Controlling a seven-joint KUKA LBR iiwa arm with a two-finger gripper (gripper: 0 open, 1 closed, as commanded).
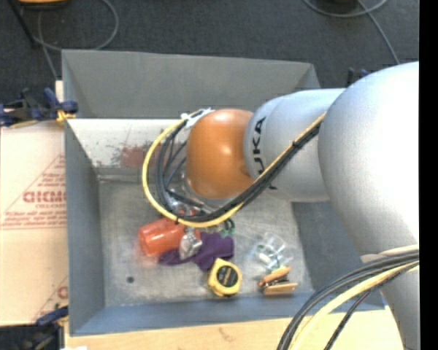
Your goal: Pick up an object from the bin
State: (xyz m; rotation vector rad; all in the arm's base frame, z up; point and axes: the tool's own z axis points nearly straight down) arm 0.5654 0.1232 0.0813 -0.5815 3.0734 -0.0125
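In the camera view the arm comes in from the right of the frame. Its orange wrist cover and a loop of yellow and black cables sit over the middle of the grey bin. The gripper is low in the bin, just under the cover. The cover and cables hide most of it, so I cannot tell whether the claw is wide, narrow or closed on anything.

Directly below it in the frame, at the lower middle of the bin floor, lies an orange-red plastic cup on its side. It touches a crumpled purple soft piece on its right. These two are nearest the gripper, and either could be the thing to pick. A yellow tape measure lies just beside the purple piece's lower edge. A clear plastic bit and a small orange-brown clip lie further to the lower right.

Several things could go wrong from here:
- The cup is round and lying down, so an off-centre squeeze could make it roll or squirt out.
- The purple piece overlaps the cup, so it may be pinched along with it or dragged.
- The low cable loop could brush the cup and shift the heap.
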